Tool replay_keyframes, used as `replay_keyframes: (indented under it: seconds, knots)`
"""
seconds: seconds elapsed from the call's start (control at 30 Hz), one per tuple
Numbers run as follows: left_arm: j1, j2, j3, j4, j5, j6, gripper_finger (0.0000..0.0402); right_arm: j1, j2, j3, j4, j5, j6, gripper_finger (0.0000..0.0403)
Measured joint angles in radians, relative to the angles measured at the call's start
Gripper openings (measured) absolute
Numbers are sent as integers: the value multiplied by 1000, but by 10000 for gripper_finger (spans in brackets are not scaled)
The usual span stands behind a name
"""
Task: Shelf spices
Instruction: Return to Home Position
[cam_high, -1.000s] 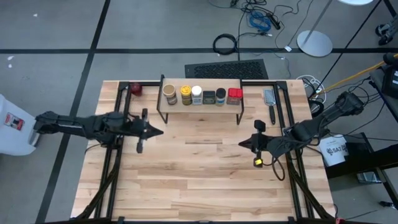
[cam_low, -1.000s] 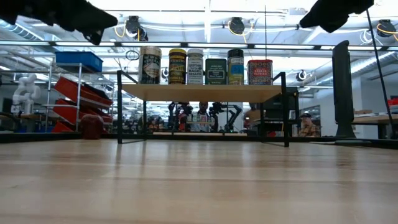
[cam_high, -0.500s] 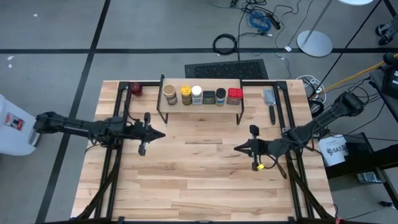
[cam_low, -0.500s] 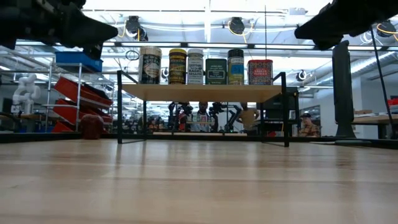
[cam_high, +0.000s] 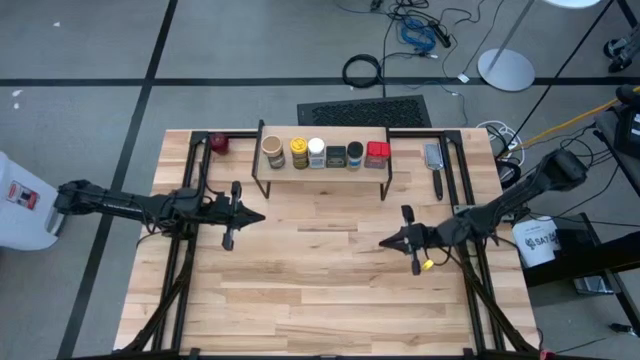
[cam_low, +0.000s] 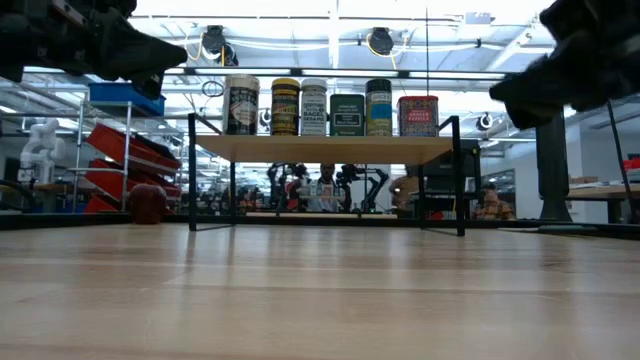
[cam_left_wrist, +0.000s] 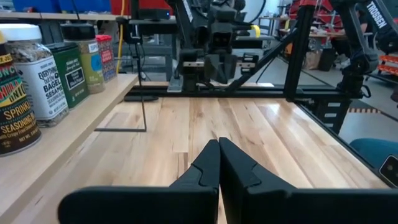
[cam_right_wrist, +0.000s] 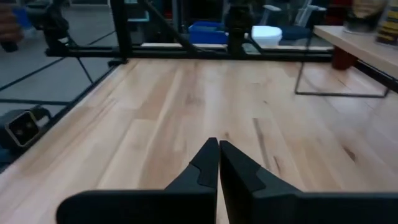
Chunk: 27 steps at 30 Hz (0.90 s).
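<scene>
The shelf (cam_high: 322, 170), a light wood plank on thin black legs, stands at the table's far middle. Six spices stand in a row on its top: a tan-topped jar (cam_high: 273, 151), a yellow-topped one (cam_high: 299, 152), a white-capped one (cam_high: 316, 152), two dark ones (cam_high: 345, 155) and a red square tin (cam_high: 377, 153). The low view shows the same row (cam_low: 330, 108) on the plank (cam_low: 325, 148). My left gripper (cam_high: 262, 213) hovers shut left of the table's middle, pointing right. My right gripper (cam_high: 381, 242) hovers shut right of the middle, pointing left. Neither holds anything.
A small dark-red round object (cam_high: 220, 144) lies on the table left of the shelf. A grey tool with a dark handle (cam_high: 434, 160) lies to the shelf's right. Black frame rails (cam_high: 190, 260) run along both table sides. Bare wood lies between the grippers.
My right gripper has sunk toward the table and turned a little, drifting slightly toward the near edge. My left gripper has come down a little. Both have stayed shut, and the spices have not moved.
</scene>
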Motion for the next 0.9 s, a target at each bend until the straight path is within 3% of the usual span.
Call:
replay_keyframes:
  seconds: [0.27, 0.53, 0.9]
  knots:
    - [0, 0, -8, -19, 5, 5, 2, -67, 0, -122, 225, -68, 8, 0]
    - [0, 0, -140, 158, 27, -4, 2, -96, 0, -127, 214, -82, -5, 0]
    - [0, 0, -151, 144, 94, -4, 2, -128, 0, -127, 167, -105, 3, 0]
